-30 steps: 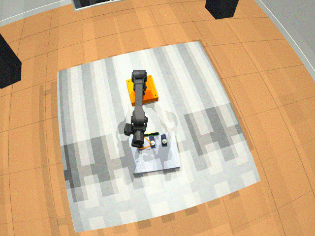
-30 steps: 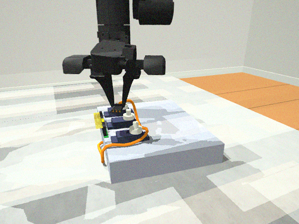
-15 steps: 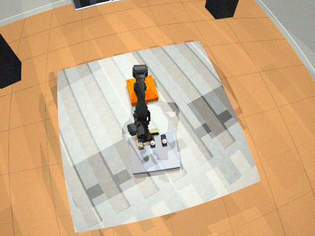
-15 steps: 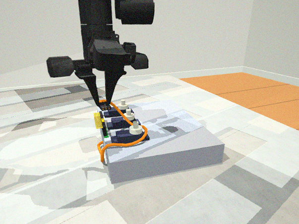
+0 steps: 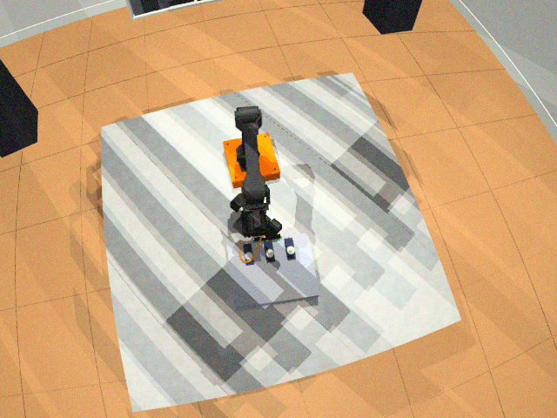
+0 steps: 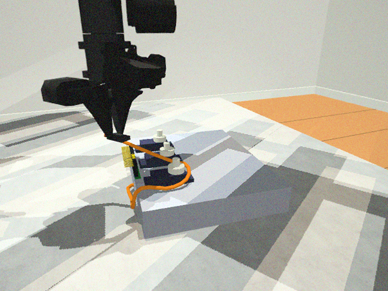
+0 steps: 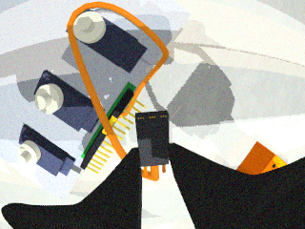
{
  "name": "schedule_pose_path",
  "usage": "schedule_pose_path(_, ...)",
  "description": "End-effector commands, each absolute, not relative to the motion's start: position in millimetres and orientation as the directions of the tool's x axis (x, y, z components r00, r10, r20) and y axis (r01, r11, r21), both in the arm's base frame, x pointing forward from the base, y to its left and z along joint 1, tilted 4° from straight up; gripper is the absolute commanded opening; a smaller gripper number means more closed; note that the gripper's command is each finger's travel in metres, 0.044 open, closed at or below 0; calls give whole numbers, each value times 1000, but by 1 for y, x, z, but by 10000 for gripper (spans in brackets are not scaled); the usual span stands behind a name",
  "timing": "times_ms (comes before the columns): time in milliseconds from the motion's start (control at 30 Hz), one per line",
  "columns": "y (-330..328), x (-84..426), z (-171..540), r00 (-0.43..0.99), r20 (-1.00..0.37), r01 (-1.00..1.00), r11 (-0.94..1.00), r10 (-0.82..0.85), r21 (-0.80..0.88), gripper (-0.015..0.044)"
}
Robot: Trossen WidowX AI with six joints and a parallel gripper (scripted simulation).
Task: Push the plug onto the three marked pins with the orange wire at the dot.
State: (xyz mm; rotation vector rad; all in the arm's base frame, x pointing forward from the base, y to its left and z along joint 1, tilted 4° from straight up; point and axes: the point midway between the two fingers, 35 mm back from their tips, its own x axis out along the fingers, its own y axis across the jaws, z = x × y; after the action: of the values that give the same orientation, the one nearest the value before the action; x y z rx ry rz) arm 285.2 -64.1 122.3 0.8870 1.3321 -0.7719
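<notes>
My gripper point(image 6: 116, 135) is shut on the small dark flat plug point(image 7: 152, 136), held a little above and beside the row of thin yellow pins point(image 6: 126, 156). In the wrist view the pin row point(image 7: 110, 145) lies just left of the plug, along a green strip point(image 7: 109, 120) at the holder's edge. The orange lead point(image 6: 159, 175) runs from the plug over the servos and loops round the near one. Three dark servos with white horns point(image 6: 167, 156) sit in the pale holder point(image 6: 198, 187). The coloured band and dot are too small to make out.
The arm's orange base plate point(image 5: 251, 159) stands behind the holder on the grey striped mat. Dark blocks point(image 5: 16, 112) stand far off on the orange floor. The holder point(image 5: 274, 270) slopes down away from the arm.
</notes>
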Motion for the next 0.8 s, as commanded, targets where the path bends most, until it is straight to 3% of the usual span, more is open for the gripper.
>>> schedule_pose_path(0,-57,276,119,90,-996,794,602,26,87,0)
schedule_pose_path(433,-40,251,111,88,-996,452,889,28,65,0)
schedule_pose_path(767,-32,237,104,86,-996,209,977,29,47,0)
